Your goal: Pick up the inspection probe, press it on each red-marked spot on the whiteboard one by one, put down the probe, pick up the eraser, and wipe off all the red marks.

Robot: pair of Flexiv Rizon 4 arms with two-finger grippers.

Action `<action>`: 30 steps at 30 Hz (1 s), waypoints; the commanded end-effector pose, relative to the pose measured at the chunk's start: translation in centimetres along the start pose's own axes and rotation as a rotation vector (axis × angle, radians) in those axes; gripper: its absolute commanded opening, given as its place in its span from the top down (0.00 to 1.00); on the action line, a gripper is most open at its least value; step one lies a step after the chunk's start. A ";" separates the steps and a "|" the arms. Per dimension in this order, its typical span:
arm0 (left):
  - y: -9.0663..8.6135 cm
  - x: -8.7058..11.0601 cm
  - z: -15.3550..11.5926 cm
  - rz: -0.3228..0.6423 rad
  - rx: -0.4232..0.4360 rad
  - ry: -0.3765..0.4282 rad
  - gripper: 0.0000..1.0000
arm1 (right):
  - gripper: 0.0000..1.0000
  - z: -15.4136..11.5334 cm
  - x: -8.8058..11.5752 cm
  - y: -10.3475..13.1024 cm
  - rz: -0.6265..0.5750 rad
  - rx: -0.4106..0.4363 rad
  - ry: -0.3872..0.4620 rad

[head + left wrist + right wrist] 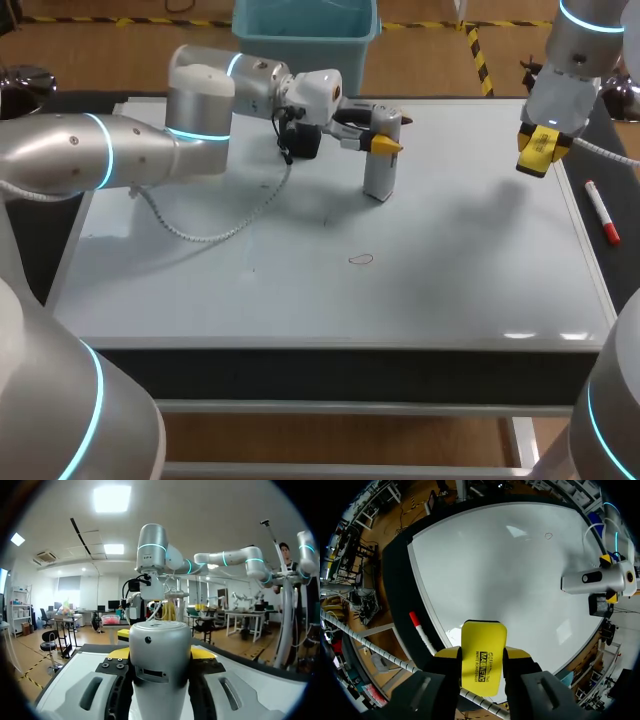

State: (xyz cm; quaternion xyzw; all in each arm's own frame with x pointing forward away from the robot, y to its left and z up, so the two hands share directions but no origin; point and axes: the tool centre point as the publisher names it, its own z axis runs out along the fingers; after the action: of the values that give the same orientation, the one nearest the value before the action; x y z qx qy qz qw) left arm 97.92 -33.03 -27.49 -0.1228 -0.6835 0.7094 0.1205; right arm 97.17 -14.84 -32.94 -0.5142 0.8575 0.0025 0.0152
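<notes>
The small red loop on the white whiteboard lies well off from the right gripper clamping the yellow block eraser, nearer the upright silver cylindrical probe clasped in the left gripper.

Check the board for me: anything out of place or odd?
Nothing spilled or damaged. One oddity: the right gripper already holds the yellow eraser in the air while the left gripper holds the probe upright on the whiteboard. A white cable hangs over the board from that arm.

Probe lower end cut off in left wrist view (mark tiny).
</notes>
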 end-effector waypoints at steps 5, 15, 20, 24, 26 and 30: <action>-0.1 -0.2 0.0 0.006 -0.002 0.008 1.00 | 1.00 -0.1 0.0 -0.1 -0.002 0.001 0.004; -3.7 0.2 -2.9 0.021 -0.017 -0.039 1.00 | 1.00 -0.1 0.0 -0.1 -0.002 0.001 0.004; -5.1 1.3 -6.0 0.021 -0.022 -0.089 1.00 | 1.00 -0.1 0.0 -0.1 -0.002 0.001 0.004; -5.8 2.5 -8.9 0.015 -0.031 -0.141 1.00 | 1.00 -0.1 0.0 -0.1 -0.002 0.001 0.004; -6.1 3.1 -10.7 0.022 -0.016 -0.171 1.00 | 1.00 -0.1 0.0 -0.1 -0.002 0.001 0.004; -6.3 4.7 -14.1 0.030 -0.011 -0.227 1.00 | 1.00 -0.1 0.0 -0.1 -0.002 0.001 0.004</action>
State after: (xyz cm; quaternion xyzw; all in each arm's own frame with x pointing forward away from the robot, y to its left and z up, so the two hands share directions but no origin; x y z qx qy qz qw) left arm 101.16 -21.65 -22.56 -0.0951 -0.6827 0.7203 0.0784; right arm 97.17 -14.84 -32.94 -0.5142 0.8575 0.0025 0.0153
